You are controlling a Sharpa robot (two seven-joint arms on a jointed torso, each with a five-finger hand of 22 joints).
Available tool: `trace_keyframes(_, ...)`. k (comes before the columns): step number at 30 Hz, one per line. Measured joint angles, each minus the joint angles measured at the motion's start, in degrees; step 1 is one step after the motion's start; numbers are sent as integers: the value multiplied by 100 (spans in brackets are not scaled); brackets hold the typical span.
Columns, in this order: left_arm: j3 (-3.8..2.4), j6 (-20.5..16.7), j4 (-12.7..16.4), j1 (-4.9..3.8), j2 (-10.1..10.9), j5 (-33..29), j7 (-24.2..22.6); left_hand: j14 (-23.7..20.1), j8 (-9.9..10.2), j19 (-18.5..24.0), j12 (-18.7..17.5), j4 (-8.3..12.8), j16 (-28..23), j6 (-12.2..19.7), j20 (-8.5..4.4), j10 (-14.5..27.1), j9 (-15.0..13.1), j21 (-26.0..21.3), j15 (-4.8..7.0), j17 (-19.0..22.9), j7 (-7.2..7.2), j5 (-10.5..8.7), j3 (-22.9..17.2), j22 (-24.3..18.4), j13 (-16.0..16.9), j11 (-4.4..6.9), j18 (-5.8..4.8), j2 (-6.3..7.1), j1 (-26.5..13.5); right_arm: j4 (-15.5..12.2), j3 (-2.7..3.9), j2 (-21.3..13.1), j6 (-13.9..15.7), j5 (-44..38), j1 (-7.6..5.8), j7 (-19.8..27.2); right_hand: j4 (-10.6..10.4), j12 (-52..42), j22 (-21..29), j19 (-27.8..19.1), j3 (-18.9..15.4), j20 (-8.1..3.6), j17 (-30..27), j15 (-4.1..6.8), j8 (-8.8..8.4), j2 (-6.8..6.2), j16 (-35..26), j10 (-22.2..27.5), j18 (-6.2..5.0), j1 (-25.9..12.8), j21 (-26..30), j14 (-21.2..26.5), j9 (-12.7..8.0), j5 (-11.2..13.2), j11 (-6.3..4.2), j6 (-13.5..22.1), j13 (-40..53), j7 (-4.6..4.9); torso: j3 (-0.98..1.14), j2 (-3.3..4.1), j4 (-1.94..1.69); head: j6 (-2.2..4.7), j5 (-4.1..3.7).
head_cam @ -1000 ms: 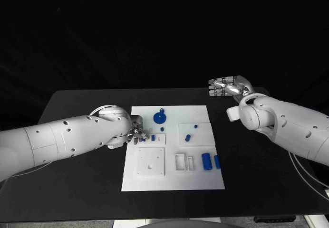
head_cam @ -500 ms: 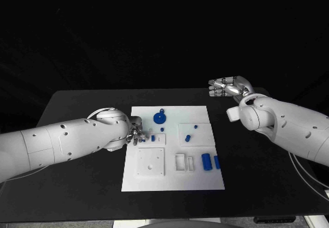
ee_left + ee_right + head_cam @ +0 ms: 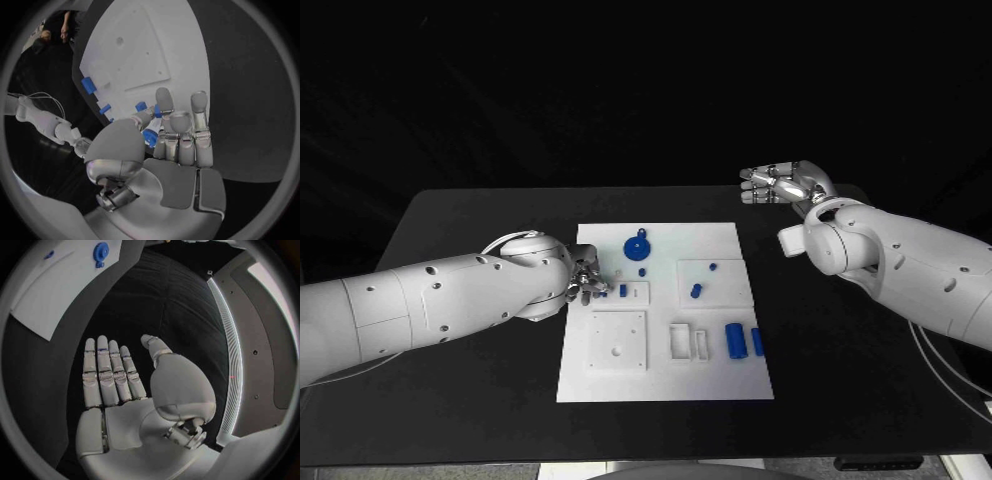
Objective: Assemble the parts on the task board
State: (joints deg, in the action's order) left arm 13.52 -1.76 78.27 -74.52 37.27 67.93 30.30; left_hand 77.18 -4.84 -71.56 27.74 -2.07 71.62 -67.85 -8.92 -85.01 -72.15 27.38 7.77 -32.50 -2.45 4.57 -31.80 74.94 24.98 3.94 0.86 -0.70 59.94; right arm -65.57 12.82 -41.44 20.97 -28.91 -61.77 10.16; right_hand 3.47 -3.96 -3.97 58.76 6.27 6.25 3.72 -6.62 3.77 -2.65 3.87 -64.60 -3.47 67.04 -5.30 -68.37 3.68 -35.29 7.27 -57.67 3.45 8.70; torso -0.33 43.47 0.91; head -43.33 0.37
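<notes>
The white task board [image 3: 661, 375] lies mid-table. At its left edge my left hand [image 3: 593, 282] reaches a small raised block, where a short blue peg [image 3: 623, 290] stands. In the left wrist view my left hand [image 3: 165, 150] has that blue peg [image 3: 150, 138] between thumb and fingers, seemingly pinched. A round blue disc [image 3: 638, 245], small blue pegs [image 3: 695, 291] and two blue cylinders [image 3: 734, 340] sit elsewhere on the board. My right hand [image 3: 783, 183] hovers open beyond the board's far right corner, with flat fingers [image 3: 106, 375] and nothing in it.
A white square plate [image 3: 617, 340] and a white bracket [image 3: 682, 342] sit on the board's near half. The black table [image 3: 473, 400] surrounds the board. The right wrist view catches the board's corner [image 3: 56, 295] and the blue disc [image 3: 100, 250].
My left arm has shifted slightly, its fingers staying at the blue peg. The right hand has not moved.
</notes>
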Motion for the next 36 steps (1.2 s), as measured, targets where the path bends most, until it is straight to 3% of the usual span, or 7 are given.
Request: trace_keyframes(36,-14,5,-13,15,-1,-56,1,8,10,1,0,-19,-22,0,1,0,70,-22,-12,44,0,-1,-20,-2,-12,0,0,31,31,15,0,0,-8,1,26,0,0,0,0,0,0,0,0,0,0,0,0,0,0,0,0,0,0,0,0,0,0,0,7,-2,0,-31,-5)
